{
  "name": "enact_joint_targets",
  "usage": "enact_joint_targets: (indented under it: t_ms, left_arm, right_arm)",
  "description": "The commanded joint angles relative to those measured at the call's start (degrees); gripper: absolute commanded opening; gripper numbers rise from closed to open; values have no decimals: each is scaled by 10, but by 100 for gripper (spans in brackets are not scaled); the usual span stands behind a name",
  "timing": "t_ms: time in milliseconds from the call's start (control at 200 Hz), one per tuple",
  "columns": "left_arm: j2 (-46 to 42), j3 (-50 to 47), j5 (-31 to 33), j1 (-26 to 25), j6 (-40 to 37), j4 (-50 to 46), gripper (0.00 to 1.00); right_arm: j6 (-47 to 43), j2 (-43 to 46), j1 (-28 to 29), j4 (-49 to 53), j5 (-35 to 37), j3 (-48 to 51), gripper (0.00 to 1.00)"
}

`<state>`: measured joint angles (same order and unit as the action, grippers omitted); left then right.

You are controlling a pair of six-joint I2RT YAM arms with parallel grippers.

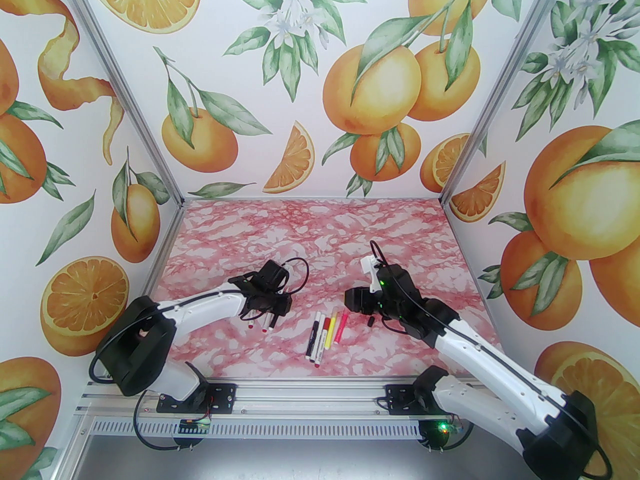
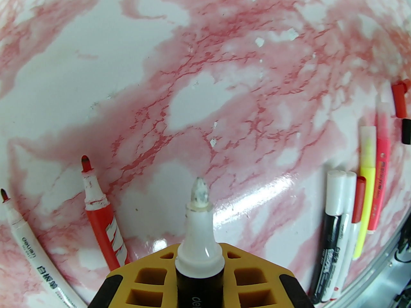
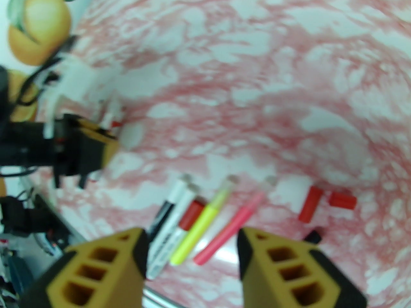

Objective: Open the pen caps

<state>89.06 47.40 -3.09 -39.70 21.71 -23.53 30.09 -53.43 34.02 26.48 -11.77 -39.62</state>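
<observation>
The left fingers (image 2: 147,278) are clamped on a black marker (image 2: 199,229), uncapped, with its tip exposed. The right fingers (image 3: 106,268) stand apart, gripping nothing, above the counter (image 3: 257,75). Two red pen caps (image 3: 310,204) and one black cap (image 3: 314,236) lie loose at the lower right of the right wrist frame, beside five capped pens (image 3: 205,223).

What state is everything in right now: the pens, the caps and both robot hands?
Left hand: shut on the black marker.
Black marker: uncapped, tip bare.
Right hand: open, empty.
Red marker, white pen: uncapped, lying on the table.
Yellow highlighter, pink highlighter: capped, lying flat.
White-capped marker, white-capped white pen, red-capped pen: capped.
Long red cap, short red cap, black cap: loose on the table.
</observation>
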Motion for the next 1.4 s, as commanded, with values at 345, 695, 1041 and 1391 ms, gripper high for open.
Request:
enact_joint_targets:
  t_ms: [345,695,1041,1391]
  left_arm:
    - [48,20,67,-24,49,45,18]
    - [40,-8,76,-26,45,73,25]
    - [32,-16,106,-27,42,70,35]
    - [-47,15,50,-35,36,32,46]
  right_arm:
    - [22,7,2,-65,-80,15,58]
    - [16,13,2,-44,-60,12,58]
    - [12,16,2,-34,-55,6,58]
    - [9,12,2,-29,-50,2,58]
